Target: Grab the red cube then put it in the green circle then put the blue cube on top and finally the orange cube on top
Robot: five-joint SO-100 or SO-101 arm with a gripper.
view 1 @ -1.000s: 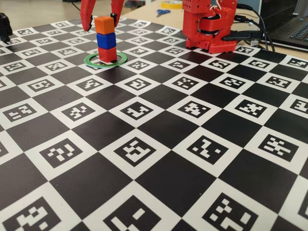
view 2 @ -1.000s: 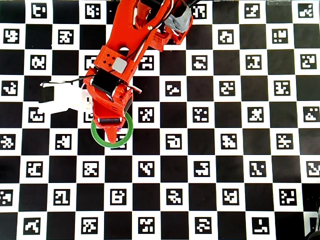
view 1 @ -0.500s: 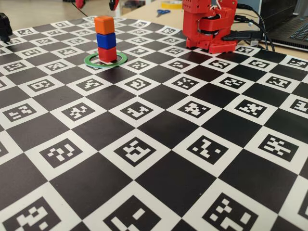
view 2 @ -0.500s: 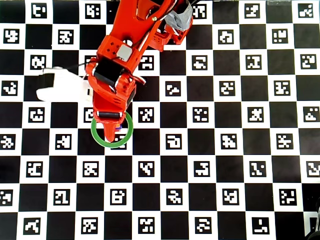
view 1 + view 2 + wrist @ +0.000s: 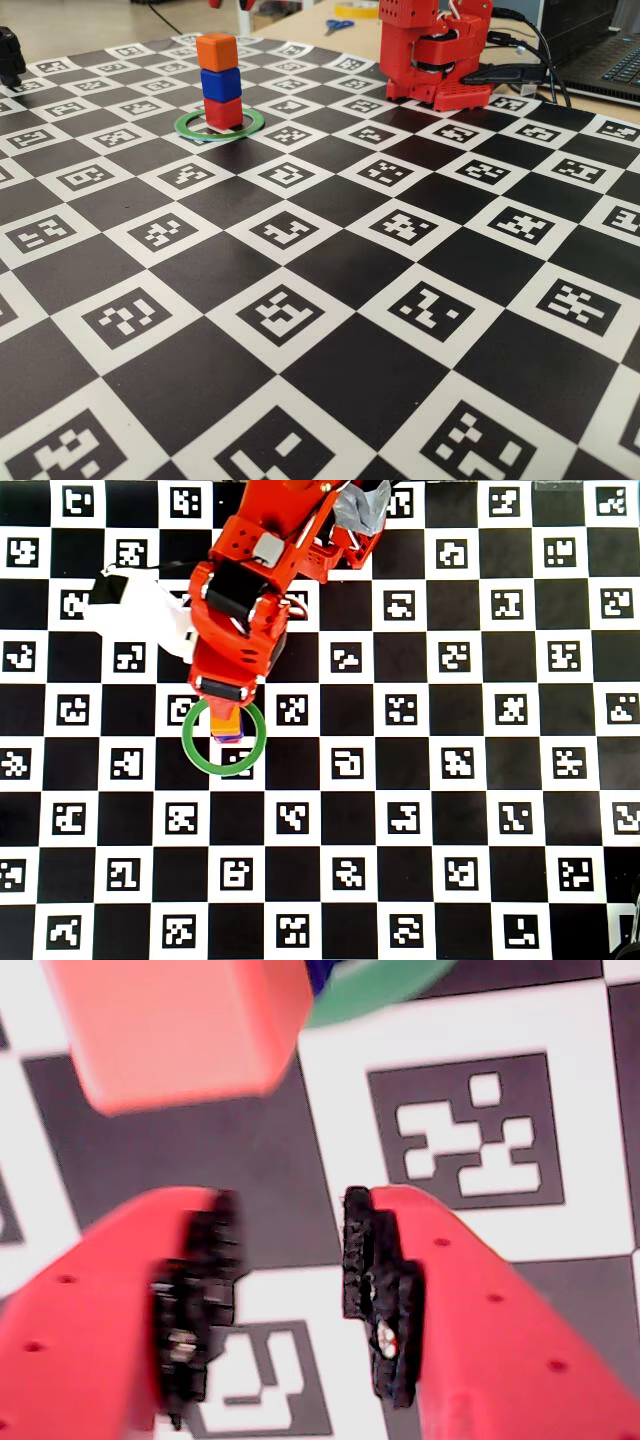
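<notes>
A three-cube tower stands inside the green circle (image 5: pixel 251 124): the red cube (image 5: pixel 224 113) at the bottom, the blue cube (image 5: pixel 221 85) on it, the orange cube (image 5: pixel 216 51) on top. In the wrist view my gripper (image 5: pixel 290 1210) is open and empty, its black pads apart, with the orange cube (image 5: pixel 180 1020) just ahead and below and slivers of the blue cube (image 5: pixel 318 972) and green circle (image 5: pixel 385 980) beside it. From overhead, the orange cube (image 5: pixel 228 721) peeks out past my red arm (image 5: pixel 240 630), within the green circle (image 5: pixel 195 750). The red cube is hidden there.
The checkered marker board (image 5: pixel 330 300) covers the table. My red base (image 5: pixel 435 50) stands at the back right, with cables and a laptop (image 5: pixel 610 60) behind it. Scissors (image 5: pixel 338 24) lie beyond the board. A dark object (image 5: pixel 10 55) sits at the far left edge.
My open gripper has lifted off the tower and drawn back towards the base. It has almost left the fixed view, and the orange cube now shows from overhead. The tower has not moved.
</notes>
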